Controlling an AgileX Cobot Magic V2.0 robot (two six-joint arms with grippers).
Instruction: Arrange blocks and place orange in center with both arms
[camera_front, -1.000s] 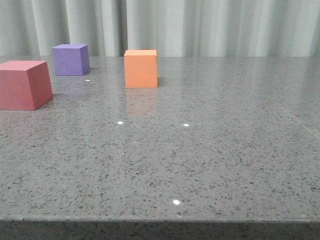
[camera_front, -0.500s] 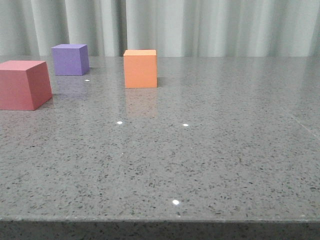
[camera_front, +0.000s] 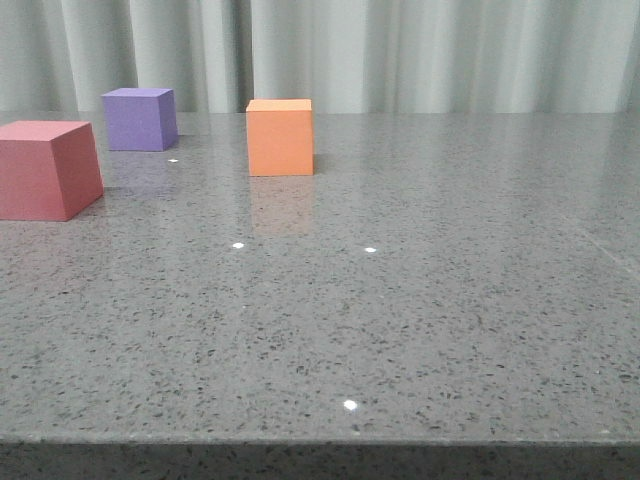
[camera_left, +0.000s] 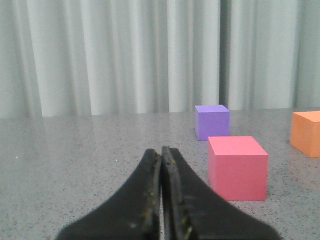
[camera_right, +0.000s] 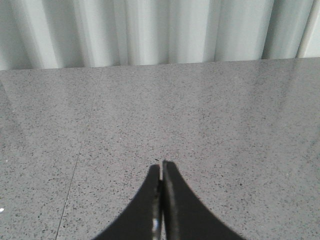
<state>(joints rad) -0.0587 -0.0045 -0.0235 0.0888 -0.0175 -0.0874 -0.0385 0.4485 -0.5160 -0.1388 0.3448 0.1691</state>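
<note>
A: Cubes first. Where does each one sit, taking the orange cube (camera_front: 280, 137) as the marker?

B: From the front, the purple cube (camera_front: 140, 119) stands to the left of the orange cube and a little farther back. The pinkish-red cube (camera_front: 48, 169) is farther left again and nearer the robot. All three rest flat on the grey speckled table (camera_front: 420, 320), well apart from each other, none stacked.

A: And the claws?

B: Left gripper (camera_left: 161, 150) has its fingers pressed together, nothing between them. Right gripper (camera_right: 161, 163) is the same, closed on nothing, with only bare table ahead of it. Neither shows in the front view.

A: So which arm is nearer the orange cube?

B: The left one, I'd judge. Its wrist camera catches all three cubes: the pinkish-red cube is nearest the claw, the purple one behind it, and the orange cube (camera_left: 306, 133) at the frame's edge beyond the pinkish-red one. The right wrist camera sees no cube at all.

A: What does the next move turn on?

B: Whichever arm reaches must spread its fingers first. The cubes have no long axis, so any pair of opposite faces would do. For the left arm, the pinkish-red cube lies between claw and orange cube, so it likely gets handled or skirted first.
</note>
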